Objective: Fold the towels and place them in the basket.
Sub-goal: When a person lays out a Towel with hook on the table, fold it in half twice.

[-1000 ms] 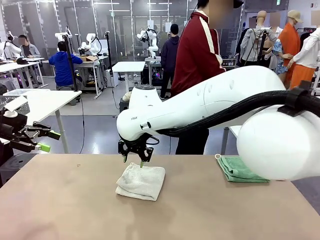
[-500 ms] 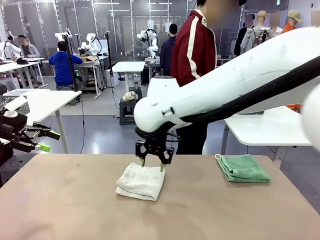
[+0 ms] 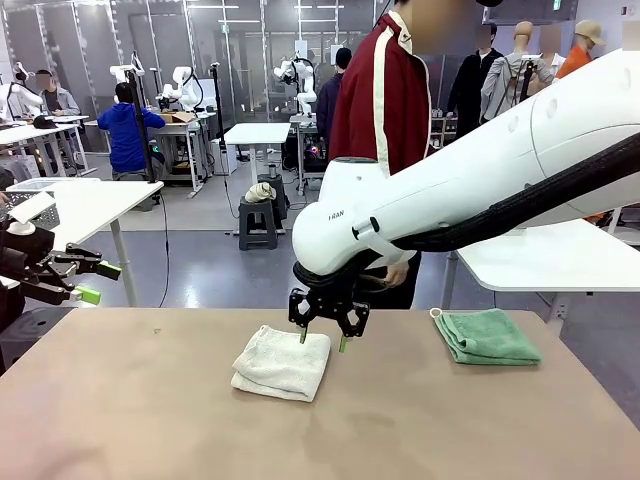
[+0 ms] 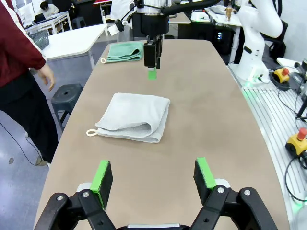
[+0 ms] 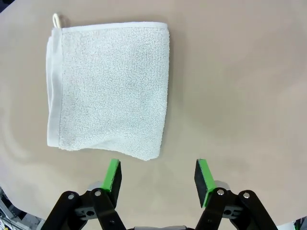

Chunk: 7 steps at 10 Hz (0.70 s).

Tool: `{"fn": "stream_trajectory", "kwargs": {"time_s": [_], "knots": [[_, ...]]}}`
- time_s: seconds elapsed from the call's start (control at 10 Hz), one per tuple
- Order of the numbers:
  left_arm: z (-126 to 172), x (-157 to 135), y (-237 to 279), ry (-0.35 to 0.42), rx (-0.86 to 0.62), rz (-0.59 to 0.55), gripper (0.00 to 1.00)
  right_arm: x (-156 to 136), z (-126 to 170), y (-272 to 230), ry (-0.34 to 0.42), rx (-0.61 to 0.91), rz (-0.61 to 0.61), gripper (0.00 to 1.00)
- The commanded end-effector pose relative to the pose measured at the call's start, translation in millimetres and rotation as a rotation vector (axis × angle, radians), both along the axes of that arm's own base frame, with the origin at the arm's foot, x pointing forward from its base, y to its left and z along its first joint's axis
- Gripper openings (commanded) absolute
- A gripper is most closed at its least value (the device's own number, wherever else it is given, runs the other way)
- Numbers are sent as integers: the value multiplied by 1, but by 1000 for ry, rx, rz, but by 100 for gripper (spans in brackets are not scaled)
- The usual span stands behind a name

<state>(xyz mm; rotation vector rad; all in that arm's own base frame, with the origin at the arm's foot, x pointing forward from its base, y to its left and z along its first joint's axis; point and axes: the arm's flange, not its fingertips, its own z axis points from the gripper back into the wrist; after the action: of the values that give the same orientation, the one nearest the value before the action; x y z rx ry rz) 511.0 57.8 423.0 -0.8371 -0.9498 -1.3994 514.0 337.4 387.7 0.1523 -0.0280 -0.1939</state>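
Hovering spread and empty, the right fingers point(image 3: 322, 338) hang just above the folded cream towel point(image 3: 282, 363), at its edge, on the surface point(image 3: 150, 420). The left fingers point(image 4: 153, 178) stand apart, holding nothing, well short of it. The green towel point(image 3: 487, 336) lies aside.

A folded cream-white towel point(image 4: 132, 118) is lying mid-frame on the worktop point(image 4: 201, 143), above the left end effector point(image 4: 154, 177), whose fingers are standing apart.

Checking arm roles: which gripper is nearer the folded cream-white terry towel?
Right. The right gripper hangs open just above the cream-white towel's edge; the left gripper waits open off the table's left end.
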Motion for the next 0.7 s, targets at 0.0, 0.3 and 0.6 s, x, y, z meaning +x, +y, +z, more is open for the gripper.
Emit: {"fn": "stream_trajectory", "kwargs": {"time_s": [0.0, 0.3, 0.6], "knots": [[2, -3, -1, -6, 2, 3, 86, 1, 2, -3, 7, -14, -7, 77], [2, -3, -1, -6, 2, 3, 86, 1, 2, -3, 7, -14, -7, 77], [2, -3, -1, -6, 2, 3, 86, 1, 2, -3, 7, -14, -7, 77]]}}
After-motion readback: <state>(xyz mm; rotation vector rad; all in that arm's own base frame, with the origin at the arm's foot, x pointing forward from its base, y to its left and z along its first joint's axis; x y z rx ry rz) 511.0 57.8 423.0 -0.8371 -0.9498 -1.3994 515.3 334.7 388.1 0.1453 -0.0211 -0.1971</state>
